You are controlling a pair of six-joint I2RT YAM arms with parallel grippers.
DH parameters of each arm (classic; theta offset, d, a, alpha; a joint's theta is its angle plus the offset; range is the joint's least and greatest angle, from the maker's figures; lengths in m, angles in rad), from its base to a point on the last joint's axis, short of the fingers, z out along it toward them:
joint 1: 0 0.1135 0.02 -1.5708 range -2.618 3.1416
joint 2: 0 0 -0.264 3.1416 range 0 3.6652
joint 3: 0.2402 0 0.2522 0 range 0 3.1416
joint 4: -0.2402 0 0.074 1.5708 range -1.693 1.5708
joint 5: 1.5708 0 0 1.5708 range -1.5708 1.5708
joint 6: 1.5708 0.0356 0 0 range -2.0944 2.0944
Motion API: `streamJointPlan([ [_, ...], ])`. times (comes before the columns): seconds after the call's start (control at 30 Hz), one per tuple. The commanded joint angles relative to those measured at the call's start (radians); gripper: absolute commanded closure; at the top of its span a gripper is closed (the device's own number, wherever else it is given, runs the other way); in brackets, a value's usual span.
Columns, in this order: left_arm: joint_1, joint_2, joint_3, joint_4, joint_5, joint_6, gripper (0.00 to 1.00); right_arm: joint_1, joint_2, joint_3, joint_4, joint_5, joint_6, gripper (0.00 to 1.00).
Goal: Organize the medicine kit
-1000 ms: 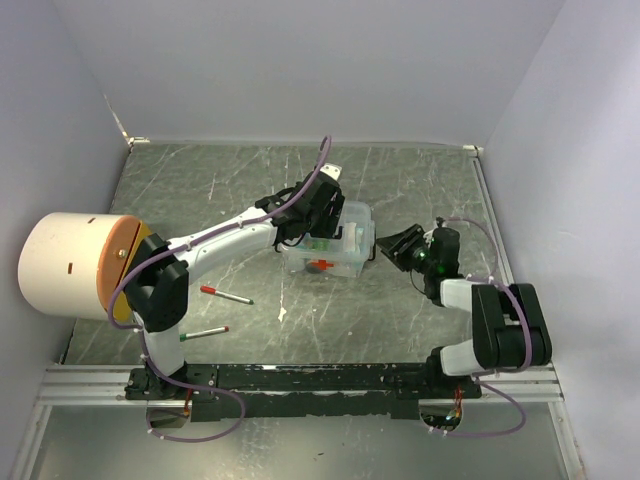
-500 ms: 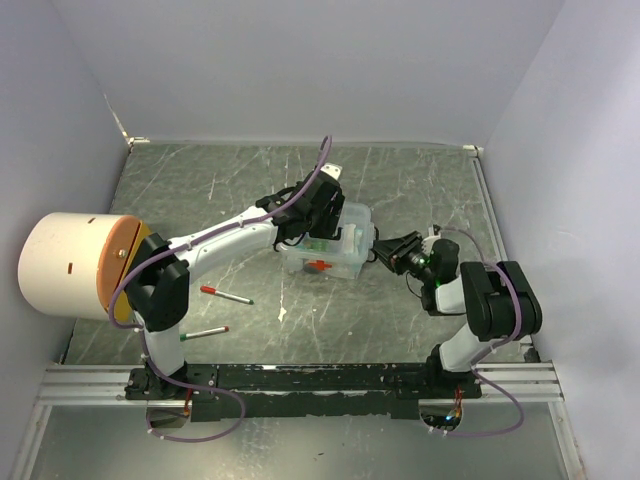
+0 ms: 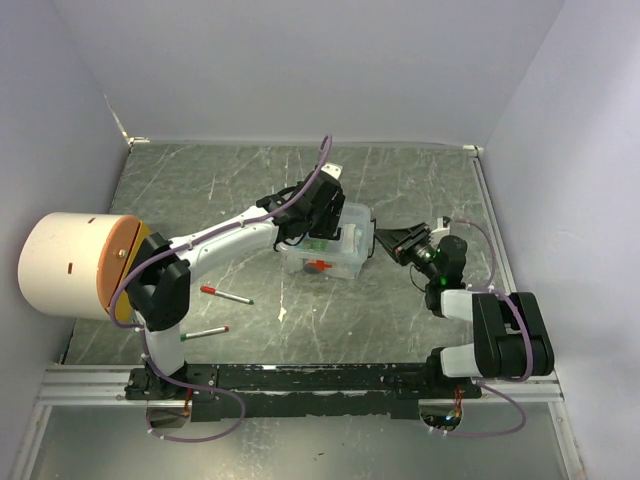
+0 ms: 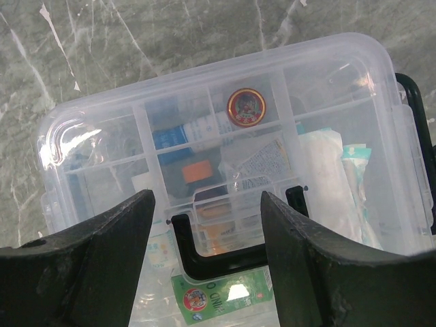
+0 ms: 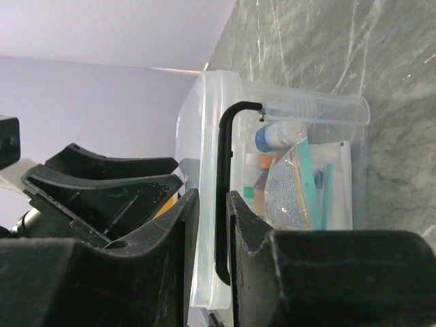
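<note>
At mid-worktop: kit box (image 3: 345, 258) filled, lid (image 4: 327, 75) down; two pens (image 3: 226, 295) left out.
Right gripper (image 3: 390, 243) pinches handle (image 5: 221, 191); left gripper (image 4: 206, 201) spread above.

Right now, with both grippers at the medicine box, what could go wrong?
The right gripper brackets the black latch bar at the end of the clear box; a pull could drag or tip the box instead of freeing the latch. The left gripper hangs open over the closed lid, straddling a second black bar; coming down, it may snag that.
</note>
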Motion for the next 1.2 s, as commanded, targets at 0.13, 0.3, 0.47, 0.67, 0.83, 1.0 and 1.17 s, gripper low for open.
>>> streamJointPlan([
  [0.13,-0.006,0.033,-0.004,-0.066,0.006,-0.001,0.26,0.004,-0.018,0.043,-0.050,-0.006,-0.040,0.68],
  [0.3,-0.007,0.033,-0.004,-0.069,0.003,-0.001,0.26,0.005,0.001,0.073,-0.056,-0.046,-0.068,0.63],
  [0.47,-0.007,0.032,-0.007,-0.071,0.000,-0.006,0.26,0.012,-0.019,0.100,-0.117,-0.049,-0.120,0.60],
  [0.67,-0.006,0.031,-0.014,-0.070,0.000,-0.010,0.27,0.038,-0.041,0.159,-0.281,-0.010,-0.223,0.59],
  [0.83,-0.006,0.028,-0.027,-0.069,-0.001,-0.018,0.27,0.082,-0.064,0.207,-0.425,0.070,-0.316,0.60],
  [1.0,-0.007,0.023,-0.045,-0.063,0.000,-0.025,0.27,0.139,-0.077,0.271,-0.588,0.186,-0.416,0.61],
  [1.17,-0.006,0.019,-0.056,-0.062,-0.005,-0.030,0.28,0.190,-0.087,0.314,-0.699,0.289,-0.460,0.64],
])
